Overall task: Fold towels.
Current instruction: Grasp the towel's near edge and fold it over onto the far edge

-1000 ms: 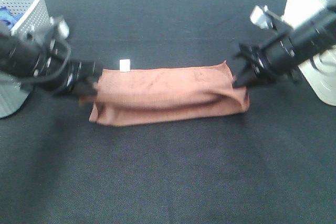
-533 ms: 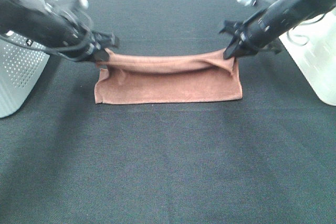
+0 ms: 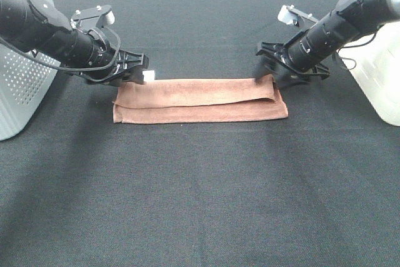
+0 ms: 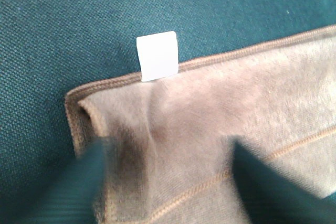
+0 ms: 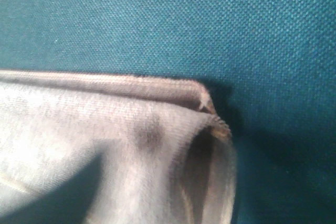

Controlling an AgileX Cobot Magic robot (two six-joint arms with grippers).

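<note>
The terracotta towel [image 3: 200,99] lies flat on the black table as a long strip folded lengthwise. Its small white tag [image 3: 149,77] sticks out at the far left corner. My left gripper [image 3: 134,70] is open at that corner. In the left wrist view its blurred fingers [image 4: 94,182] stand apart over the towel [image 4: 236,103], beside the tag [image 4: 157,56]. My right gripper [image 3: 273,74] is open at the far right corner. The right wrist view shows the layered corner of the towel [image 5: 105,129] lying on the table.
A white perforated basket [image 3: 19,92] stands at the left edge. A white container [image 3: 381,85] stands at the right edge. The black table cloth [image 3: 200,204] stretches in front of the towel.
Both grippers carried the towel's near edge away, laid it down on the far edge, and opened. The towel went from raised and sagging to a flat folded strip.
</note>
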